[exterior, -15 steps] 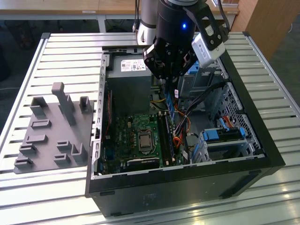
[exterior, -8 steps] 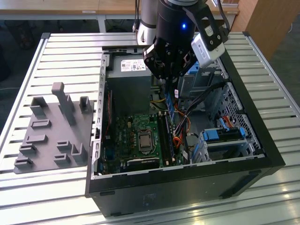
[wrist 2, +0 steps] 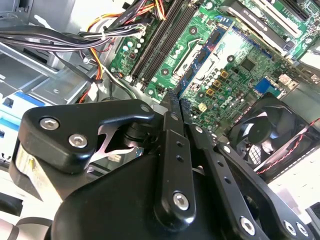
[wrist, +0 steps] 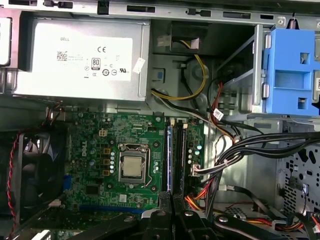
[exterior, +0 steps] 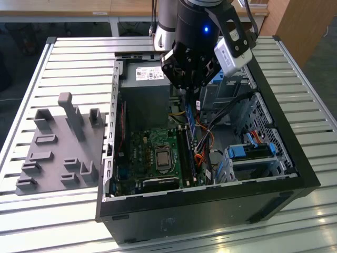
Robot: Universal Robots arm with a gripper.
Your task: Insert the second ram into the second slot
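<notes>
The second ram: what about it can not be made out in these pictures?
Whether the tool grips the second ram: in the exterior view the tool's body hides where they meet.
Whether it is seated: in the first wrist view it shows edge-on and covers what lies below.
Its chips and sticker: too thin to tell.

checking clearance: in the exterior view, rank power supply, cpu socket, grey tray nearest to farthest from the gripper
1. power supply, right beside the gripper
2. cpu socket, on the motherboard
3. grey tray, outside the case, exterior view's left
</notes>
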